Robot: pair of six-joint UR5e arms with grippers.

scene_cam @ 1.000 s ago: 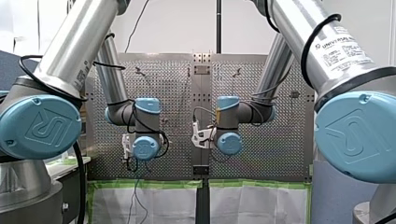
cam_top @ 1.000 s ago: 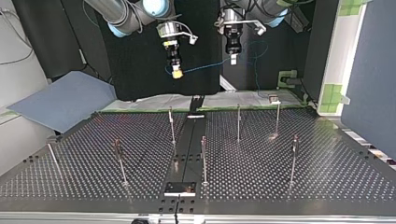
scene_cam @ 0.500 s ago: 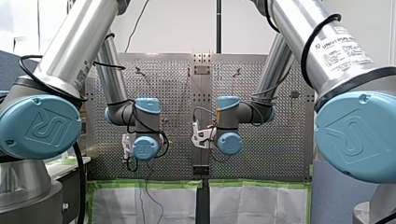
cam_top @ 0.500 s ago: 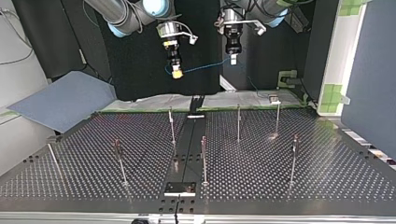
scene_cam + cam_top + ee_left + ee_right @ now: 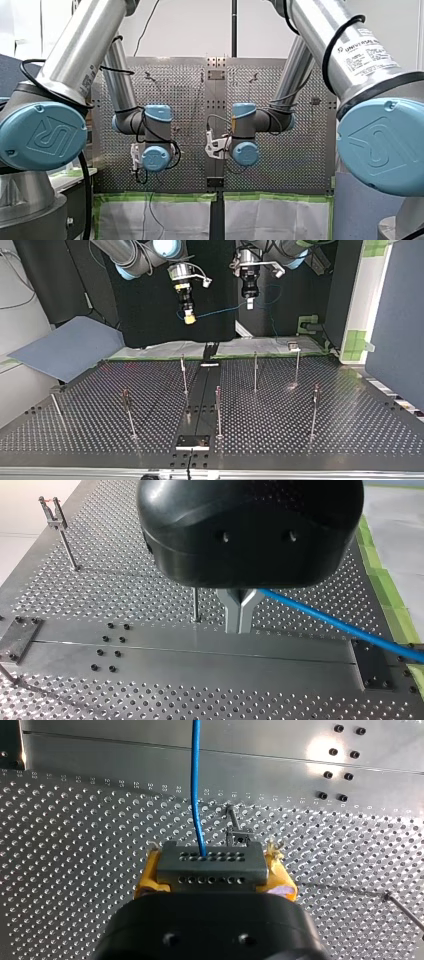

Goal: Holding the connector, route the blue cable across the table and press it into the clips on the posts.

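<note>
In the right wrist view my right gripper (image 5: 215,872) has its yellow pads shut on a grey connector (image 5: 210,865). The blue cable (image 5: 196,785) leaves the connector and runs ahead over the table. In the top view my right gripper (image 5: 189,317) hangs high behind the table. The blue cable (image 5: 217,312) stretches from it to my left gripper (image 5: 249,303). In the left wrist view the metal fingers of my left gripper (image 5: 240,605) are shut on the blue cable (image 5: 340,626), which trails off to one side. Thin posts (image 5: 255,371) with clips stand on the perforated table (image 5: 350,430).
Several more posts (image 5: 183,372) (image 5: 218,410) (image 5: 315,407) stand across the table. A flat metal rail (image 5: 200,400) runs down its middle with a small plate (image 5: 192,442) at the near end. A grey sheet (image 5: 70,347) lies at the top view's left. Slack cable (image 5: 150,210) hangs below my left wrist.
Both arms hold still. The slack cable hanging from my left gripper sways a little from side to side.
</note>
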